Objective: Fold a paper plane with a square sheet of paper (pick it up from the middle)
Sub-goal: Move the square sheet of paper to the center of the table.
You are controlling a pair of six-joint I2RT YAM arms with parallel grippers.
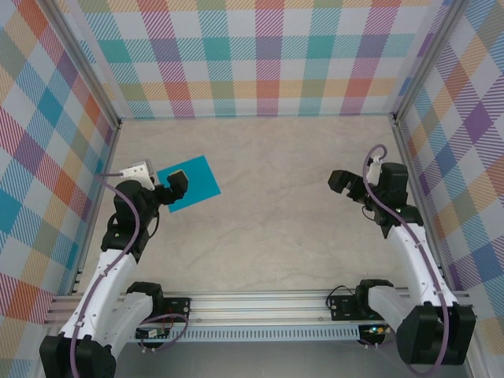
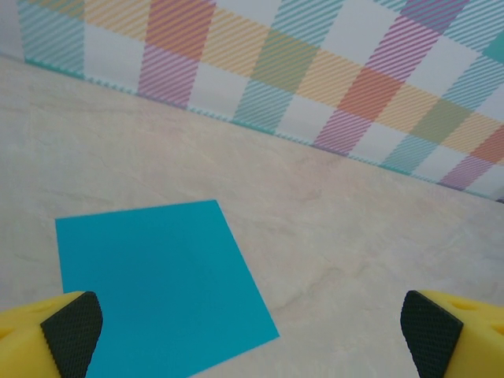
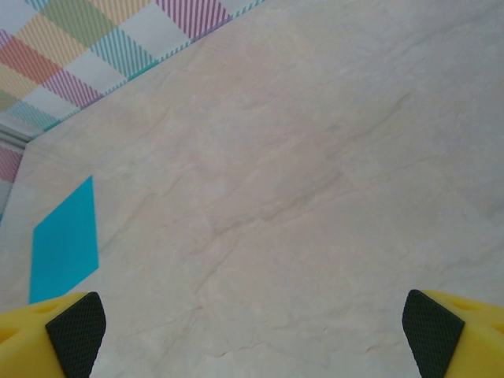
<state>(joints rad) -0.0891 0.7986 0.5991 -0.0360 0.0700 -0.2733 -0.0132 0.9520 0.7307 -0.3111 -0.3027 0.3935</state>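
The square sheet of paper (image 1: 193, 183) is teal-blue and lies flat and unfolded on the marble-look table at the left. My left gripper (image 1: 175, 187) hangs over its near-left part, jaws open and empty. In the left wrist view the paper (image 2: 157, 287) lies below the left fingertip (image 2: 72, 331), partly between the jaws. My right gripper (image 1: 346, 186) hovers open at the right, far from the sheet. In the right wrist view the paper (image 3: 64, 244) shows at the far left, with bare table between the fingertips (image 3: 76, 332).
Plaid walls (image 1: 260, 55) close the table in at the back and both sides. An aluminium rail (image 1: 260, 311) with the arm bases runs along the near edge. Bare table (image 1: 276, 205) lies between the two grippers.
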